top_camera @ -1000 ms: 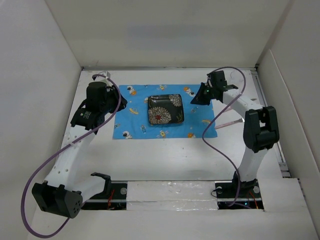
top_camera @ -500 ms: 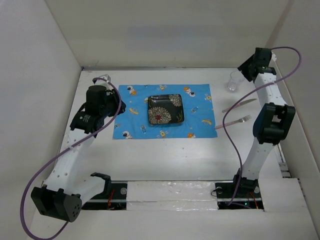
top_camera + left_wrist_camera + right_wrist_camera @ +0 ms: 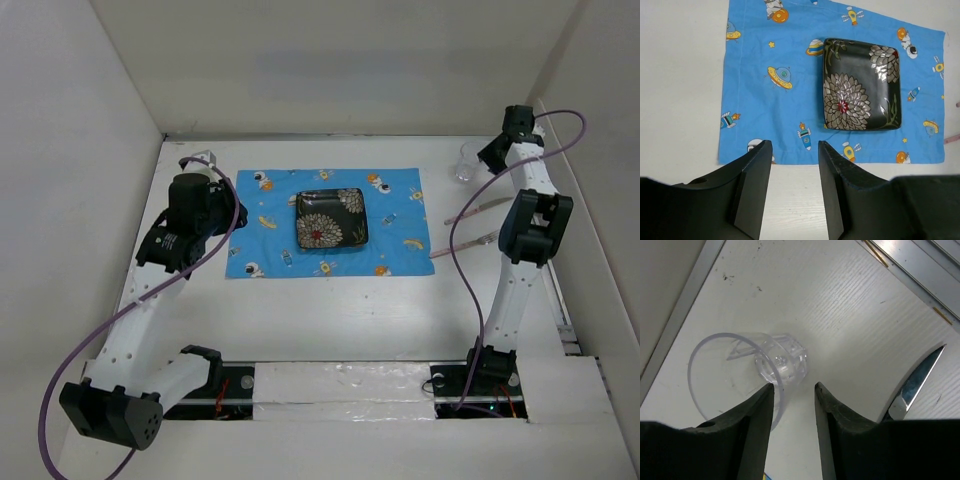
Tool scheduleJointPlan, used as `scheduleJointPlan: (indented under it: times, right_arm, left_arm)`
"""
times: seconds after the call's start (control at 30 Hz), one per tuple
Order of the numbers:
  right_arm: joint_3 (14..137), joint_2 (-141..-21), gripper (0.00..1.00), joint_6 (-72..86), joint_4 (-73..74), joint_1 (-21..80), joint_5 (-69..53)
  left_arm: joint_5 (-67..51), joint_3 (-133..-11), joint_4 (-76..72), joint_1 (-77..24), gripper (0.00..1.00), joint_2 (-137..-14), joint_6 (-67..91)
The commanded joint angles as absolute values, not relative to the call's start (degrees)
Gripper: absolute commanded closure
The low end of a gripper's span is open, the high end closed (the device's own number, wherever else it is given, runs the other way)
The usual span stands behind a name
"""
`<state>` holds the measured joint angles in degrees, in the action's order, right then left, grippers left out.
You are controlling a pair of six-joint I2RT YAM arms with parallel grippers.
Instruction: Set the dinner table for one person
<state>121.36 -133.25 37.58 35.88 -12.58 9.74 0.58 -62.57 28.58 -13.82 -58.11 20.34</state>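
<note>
The white dinner table [image 3: 330, 320] carries a blue cartoon-printed mat [image 3: 260, 235] with a black floral square plate [image 3: 331, 218] on it. The plate [image 3: 860, 85] and mat [image 3: 770, 100] also show in the left wrist view. A clear glass [image 3: 466, 163] stands at the far right, and a knife [image 3: 480, 206] and fork [image 3: 470, 243] lie right of the mat. My left gripper [image 3: 200, 205] hovers open and empty over the mat's left near side [image 3: 792, 150]. My right gripper [image 3: 497, 150] is open and empty just beside the glass [image 3: 747, 370], its left finger [image 3: 757, 410] overlapping the rim.
White walls enclose the table on the left, back and right. A metal rail [image 3: 910, 265] runs along the right edge close to the glass. The knife blade [image 3: 915, 385] lies just right of my right fingers. Purple cables trail from both arms.
My right arm has swung from the mat's far right corner out to the far right, beside the glass, uncovering knife and fork. The left arm has barely shifted.
</note>
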Motion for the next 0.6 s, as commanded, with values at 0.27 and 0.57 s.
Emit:
scheduleJointPlan:
  times: [0.27, 0.57]
  right_arm:
    - [116.29, -123.69, 1.0, 36.13, 27.61, -12.57, 9.94]
    - [116.03, -116.9, 1.0, 27.96, 32.61, -2.03, 5.54]
  left_arm:
    - [0.36, -63.72, 27.6, -14.06, 0.61, -59.68, 20.21]
    - [-5.27, -63.46, 26.37, -14.06, 0.61, -59.59, 18.81]
